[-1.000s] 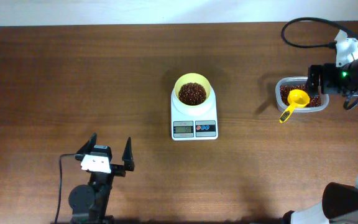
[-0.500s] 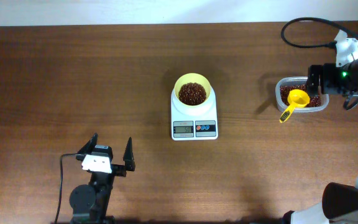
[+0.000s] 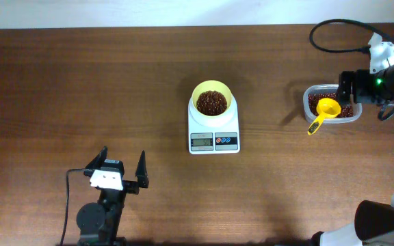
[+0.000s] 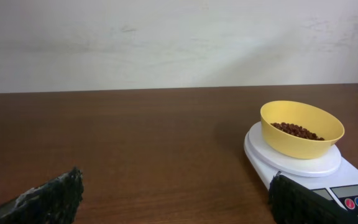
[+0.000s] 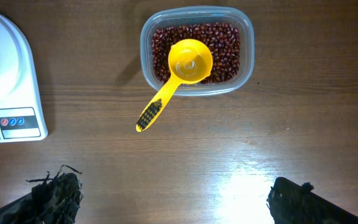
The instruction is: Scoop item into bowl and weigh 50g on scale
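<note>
Bowl [image 3: 213, 85] of beans [image 3: 212, 102] on scale [image 3: 214, 132].
Left gripper [image 3: 122, 154], right gripper [image 5: 174, 186] spread wide, empty; scoop [image 5: 182, 67] lies in container [image 5: 246, 37].

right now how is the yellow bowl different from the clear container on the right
The bowl is round and opaque pale yellow; the container is a clear rounded rectangle. The bowl sits on the scale; the container stands on the table. The container has a yellow scoop resting in it; the bowl has none. Both hold red-brown beans.
</note>
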